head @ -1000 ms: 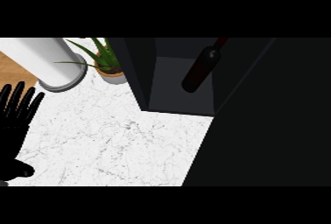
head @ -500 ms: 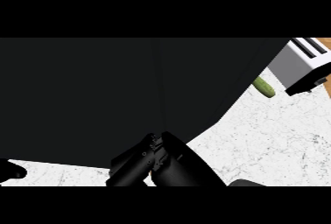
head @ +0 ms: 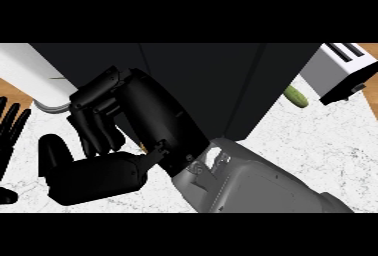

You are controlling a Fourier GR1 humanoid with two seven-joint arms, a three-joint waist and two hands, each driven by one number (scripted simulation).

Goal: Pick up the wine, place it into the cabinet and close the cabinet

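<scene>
Head view looks steeply down, and most of it is taken up by the right hand (head: 122,130), large and close, with its grey forearm (head: 258,187) running off toward the lower right. Its fingers (head: 96,107) are bent at the knuckles and bunched together, the thumb (head: 55,155) sticking out below them, and I can see nothing held inside them. They show over the white bench, left of the lower edge of the dark cabinet (head: 214,75), which fills the upper middle as one black mass; whether its door stands open or closed is hard to make out, since hand and shadow run together. The wine is nowhere to be seen: I cannot tell where it is, whether behind the hand or within the dark cabinet. At the far left edge the left hand (head: 11,130) shows only as straight, spread fingers pointing up, the rest cut off. A white cylinder (head: 37,75) stands at the upper left, partly hidden by the cabinet. On the marbled bench (head: 317,140) to the right lies a small green thing (head: 297,96), half tucked behind the cabinet's edge, and a toaster (head: 343,70) is cut off by the right border.
</scene>
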